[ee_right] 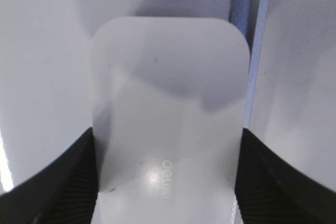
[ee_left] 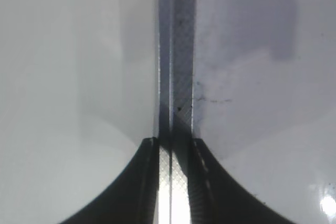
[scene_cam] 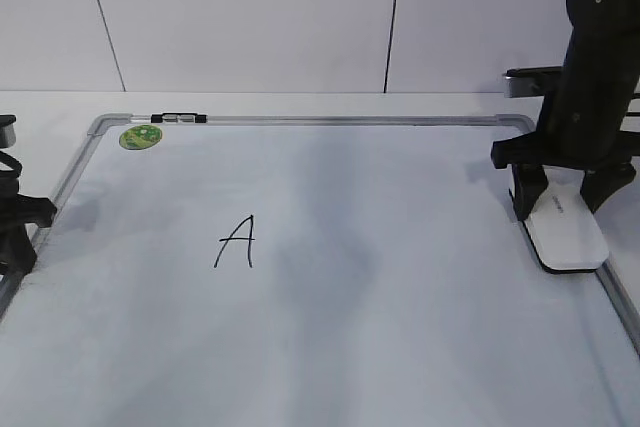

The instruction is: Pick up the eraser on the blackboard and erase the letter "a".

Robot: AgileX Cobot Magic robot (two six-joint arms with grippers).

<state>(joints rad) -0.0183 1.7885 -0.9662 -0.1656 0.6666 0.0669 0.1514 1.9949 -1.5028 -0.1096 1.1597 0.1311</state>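
The board (scene_cam: pixel 400 347) lies flat on the worktop (scene_cam: pixel 300 102) so it can be wiped. It is smooth and white, with a thin grey metal frame and round corners.

At the board's right edge lies the eraser (scene_cam: pixel 563 230), a flat white plastic block with round corners and a dark bottom. The right end effector (ee_right: pixel 168 182) has a finger on each side of it, holding it and about to let go.

In the middle of the board is a thin black "A" (scene_cam: pixel 236 241).

At the board's left edge, the left end effector (ee_left: pixel 170 182) grips the frame, holding the board steady.

At the board's far left corner is a round green sticker (scene_cam: pixel 140 136).
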